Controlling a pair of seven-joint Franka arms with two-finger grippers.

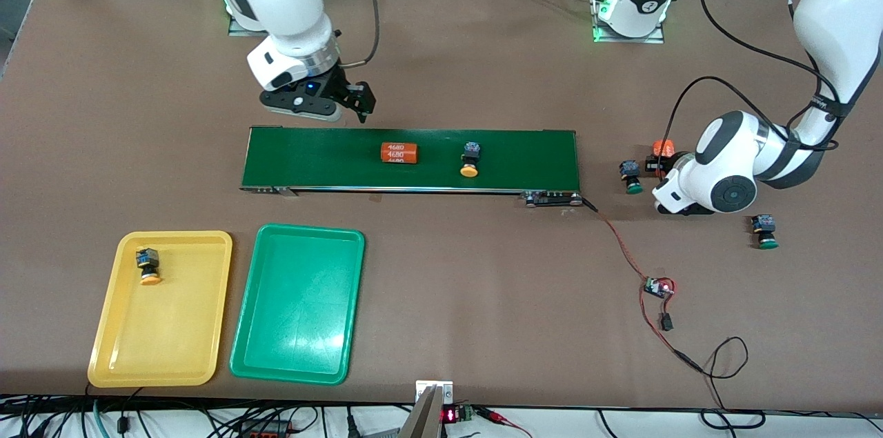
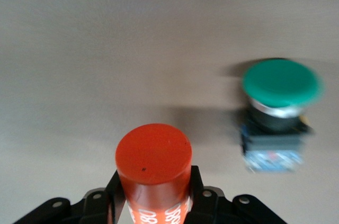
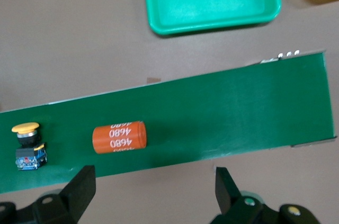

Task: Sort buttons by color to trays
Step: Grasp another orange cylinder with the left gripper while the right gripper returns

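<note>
Buttons are scattered: one orange-capped push-button (image 1: 147, 265) in the shallow yellow plastic tray (image 1: 110, 348) beside the green tray (image 1: 241, 355), another (image 1: 470, 160) on the dark-green belt (image 1: 524, 158), two green-capped (image 1: 764, 230) (image 1: 630, 176) on brown tabletop (image 1: 441, 286) flanking the left gripper (image 2: 153, 203) — clamping an upright orange cylinder (image 2: 153, 168). Right gripper (image 3: 153, 187) hovers, jaws wide, over the belt's edge by a lying cylinder (image 3: 119, 136) — farther from the belt button.

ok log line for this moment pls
left gripper: closing around orange cylinder | right gripper: open over conveyor belt | yellow tray: one button

Green button (image 2: 281, 83) blurred — orange cylinder (image 2: 153, 156) cut off below.
</note>
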